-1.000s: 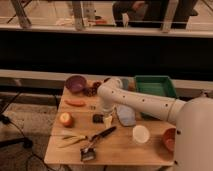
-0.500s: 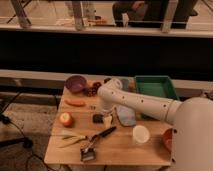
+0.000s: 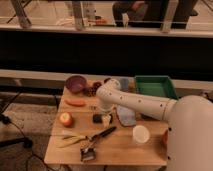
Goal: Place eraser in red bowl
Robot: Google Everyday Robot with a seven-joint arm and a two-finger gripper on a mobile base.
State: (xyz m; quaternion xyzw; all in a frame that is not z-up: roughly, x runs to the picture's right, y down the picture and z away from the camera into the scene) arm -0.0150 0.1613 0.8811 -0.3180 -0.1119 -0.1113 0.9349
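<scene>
The eraser (image 3: pixel 97 118), a small dark block, lies on the wooden table (image 3: pixel 125 150) left of centre. My gripper (image 3: pixel 103 118) hangs down from the white arm (image 3: pixel 135 102) and sits right at the eraser, on its right side. The red bowl (image 3: pixel 164 138) shows only as a sliver at the table's right edge, mostly hidden behind my arm's body.
A grey-blue pad (image 3: pixel 126 115) lies right of the gripper and a white cup (image 3: pixel 141 134) stands in front of it. A black-handled brush (image 3: pixel 97 141), an apple (image 3: pixel 65 119), a carrot (image 3: pixel 76 103), a purple bowl (image 3: pixel 76 83) and a green tray (image 3: pixel 155 86) also stand on the table.
The arm has shifted only very slightly over the eraser. The eraser and the other things have not moved.
</scene>
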